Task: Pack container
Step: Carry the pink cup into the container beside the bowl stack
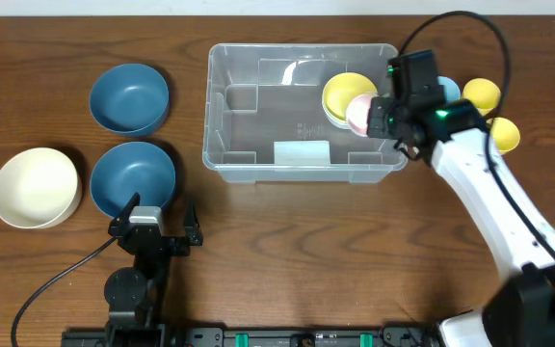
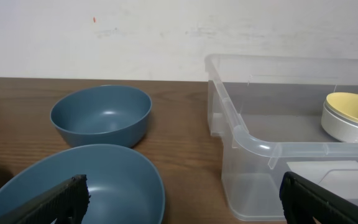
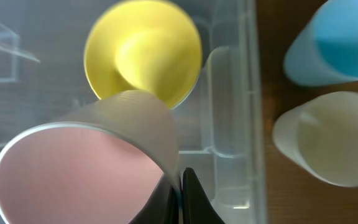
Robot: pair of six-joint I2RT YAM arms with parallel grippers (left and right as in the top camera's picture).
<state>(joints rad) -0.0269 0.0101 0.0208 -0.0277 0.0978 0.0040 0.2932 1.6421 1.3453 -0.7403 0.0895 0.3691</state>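
Clear plastic marked the container [image 1: 222,106] in the overhead view, sitting mid-worktop [image 1: 287,260] with its white label [image 1: 302,152] on the near side. A yellow bowl [image 1: 343,92] lay inside at its right end. Over that end I had the right gripper [image 1: 379,116] pinched on a pink cup [image 1: 358,118]. Three more cups, one light blue [image 1: 450,90] and two yellow [image 1: 481,93] [image 1: 504,135], stood just outside the right wall. To the left were two blue bowls [image 1: 129,97] [image 1: 133,178] and a cream bowl [image 1: 35,187]. The left gripper [image 1: 159,217] hung just near of the closer blue bowl.

Through the left wrist camera, my left gripper [image 2: 185,199] stood wide and empty. The near blue bowl [image 2: 86,186] sat below it and the far one [image 2: 101,115] behind. The container [image 2: 247,140] was to the right, with the yellow bowl [image 2: 353,112] in it.

Through the right wrist camera, the right gripper [image 3: 180,199] was closed tight on the wall of the tilted pink cup [image 3: 73,174]. The yellow bowl [image 3: 143,53] lay beyond it inside the container [image 3: 229,93]. The light blue cup [image 3: 340,43] and a pale yellow cup [image 3: 328,140] stood outside on the wood.
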